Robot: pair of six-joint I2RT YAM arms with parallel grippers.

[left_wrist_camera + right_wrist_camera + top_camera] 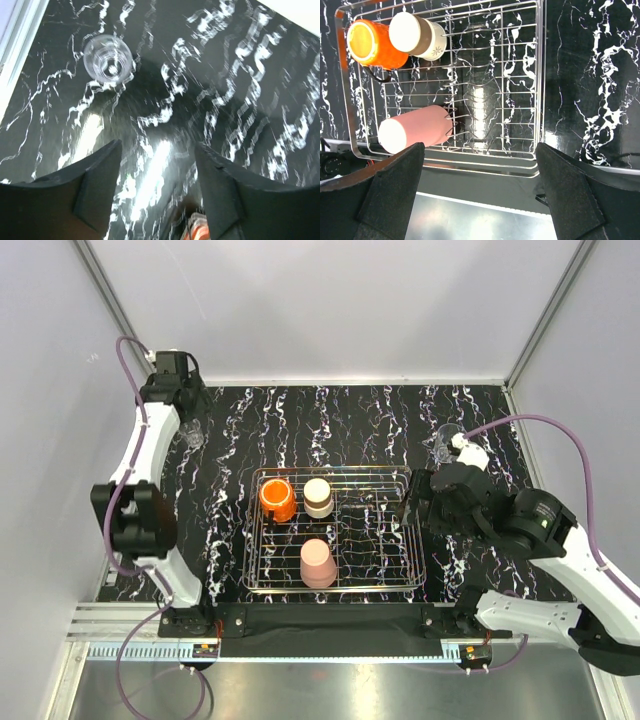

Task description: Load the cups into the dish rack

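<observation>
**rackfan:** Working from the left. The left clear glass [107, 58] stands upright on the table [360, 420], well off the far-left corner of the dish rack [412, 530]. Our left claw [157, 147] hangs over the table with its fingers spread and nothing between them. The glass is ahead of it and off to one side, not between the fingers. How do we take it cleanly?

**wiregrid:** We'd centre the claw on the glass first, then come down with one finger on each side of the wall, and only then close. It's clear and smooth, so we think it slips easily. We'd grip low and firm.

**rackfan:** And where does it go in the rack?

**wiregrid:** The orange cup [277, 498] sits in the rack's far-left corner with the cream cup [318, 497] just beside it, and the pink tumbler [318, 562] is by the near edge. The rack's right half is bare wire, so we'd aim there.

**rackfan:** What about the right side?

**wiregrid:** Our right claw [480, 147] is wide open and empty over the rack's right edge. The right clear glass [447, 443] stands beyond the rack's far-right corner, close by that arm's wrist, so we'd mind a knock.
</observation>
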